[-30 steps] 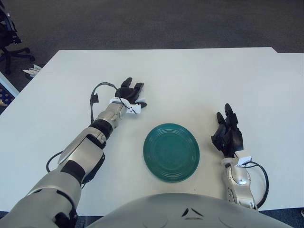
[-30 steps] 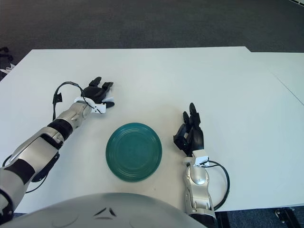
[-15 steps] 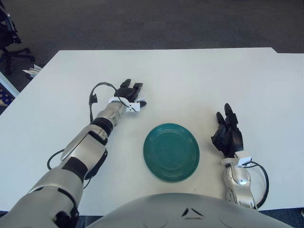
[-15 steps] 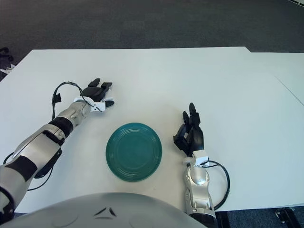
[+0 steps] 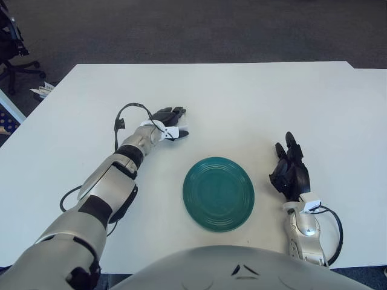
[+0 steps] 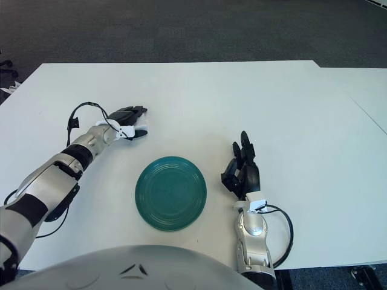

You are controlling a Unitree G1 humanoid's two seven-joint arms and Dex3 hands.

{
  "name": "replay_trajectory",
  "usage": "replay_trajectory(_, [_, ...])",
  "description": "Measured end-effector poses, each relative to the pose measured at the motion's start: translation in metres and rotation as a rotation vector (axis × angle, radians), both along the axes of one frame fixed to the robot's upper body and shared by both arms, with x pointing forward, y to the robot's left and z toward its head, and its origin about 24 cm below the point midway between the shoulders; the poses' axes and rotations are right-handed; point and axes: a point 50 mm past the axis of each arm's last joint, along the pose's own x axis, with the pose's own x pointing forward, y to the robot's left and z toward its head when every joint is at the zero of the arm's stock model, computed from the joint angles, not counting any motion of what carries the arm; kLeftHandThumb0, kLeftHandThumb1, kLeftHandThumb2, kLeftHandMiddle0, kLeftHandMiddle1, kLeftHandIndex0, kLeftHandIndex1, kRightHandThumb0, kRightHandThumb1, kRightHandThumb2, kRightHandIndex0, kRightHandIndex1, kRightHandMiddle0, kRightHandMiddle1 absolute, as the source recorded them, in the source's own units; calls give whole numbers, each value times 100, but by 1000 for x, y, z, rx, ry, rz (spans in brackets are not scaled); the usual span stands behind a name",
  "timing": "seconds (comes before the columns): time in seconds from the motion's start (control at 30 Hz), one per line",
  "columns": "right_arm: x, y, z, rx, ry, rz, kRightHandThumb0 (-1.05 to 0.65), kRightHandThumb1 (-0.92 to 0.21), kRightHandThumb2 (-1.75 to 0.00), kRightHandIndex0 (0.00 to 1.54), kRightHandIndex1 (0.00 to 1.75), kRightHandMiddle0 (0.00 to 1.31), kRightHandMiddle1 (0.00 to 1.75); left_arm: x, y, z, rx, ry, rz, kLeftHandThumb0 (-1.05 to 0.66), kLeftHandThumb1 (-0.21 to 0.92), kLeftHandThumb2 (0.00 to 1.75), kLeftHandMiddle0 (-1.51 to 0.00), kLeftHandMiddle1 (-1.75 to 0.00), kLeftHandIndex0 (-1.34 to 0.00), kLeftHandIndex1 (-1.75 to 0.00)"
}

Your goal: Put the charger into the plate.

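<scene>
Left hand: our left hand (image 5: 168, 116) reaches out on the table (image 5: 254, 96), fingers lying over a small white charger (image 5: 172, 132); we cannot tell whether they pinch it.
Charger: just under and at the hand's near edge, mostly hidden.
Handling: we judge it light, rigid, smooth; grip its flat sides.
Plate: green plate (image 5: 218, 193), near and rightward of that hand, bare.
Right hand: beside the plate's right, fingers loosely spread.

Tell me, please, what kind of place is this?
Probably an office or lab: a large white table, dark grey carpet and an office chair at the far left.
</scene>
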Motion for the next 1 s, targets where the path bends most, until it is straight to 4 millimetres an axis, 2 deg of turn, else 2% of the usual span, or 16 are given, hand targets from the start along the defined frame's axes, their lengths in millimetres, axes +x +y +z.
replay_trajectory(0.13, [0, 0, 0, 4, 0, -1, -93, -92, -107, 0, 0, 0, 6, -1, 0, -1, -11, 27, 2, -105, 92, 71, -33, -21, -1, -75])
replay_trajectory(0.27, [0, 0, 0, 6, 0, 2, -92, -92, -108, 0, 0, 0, 7, -1, 1, -2, -11, 31, 1, -105, 92, 70, -36, -23, -2, -75])
replay_trajectory(0.33, [0, -1, 0, 5, 0, 4, -92, -92, -108, 0, 0, 0, 8, -2, 1, -2, -2, 26, -5, -105, 92, 68, -30, -43, -3, -74])
replay_trajectory(0.43, [0, -1, 0, 4, 0, 5, -91, -92, -108, 0, 0, 0, 8, -2, 0, -3, 12, 13, -11, -105, 92, 66, -19, -67, -4, -73])
replay_trajectory(0.53, [0, -1, 0, 4, 0, 4, -92, -92, -108, 0, 0, 0, 7, -3, -1, -5, 41, -17, -15, -105, 92, 64, -11, -83, -5, -72])
replay_trajectory(0.63, [0, -2, 0, 3, 0, 4, -93, -92, -107, 0, 0, 0, 6, -4, -4, -7, 66, -53, -11, -105, 92, 60, -3, -110, -7, -72])
replay_trajectory(0.73, [-1, -2, 0, 1, 1, 3, -93, -92, -106, 0, 0, 0, 6, -5, -9, -10, 94, -88, -8, -105, 92, 56, -1, -122, -9, -73])
replay_trajectory(1.0, [-1, -4, 3, -4, -6, -1, -95, -92, -105, 0, 0, 0, 5, -7, -17, -13, 154, -161, -7, -105, 92, 47, 0, -138, -10, -74])
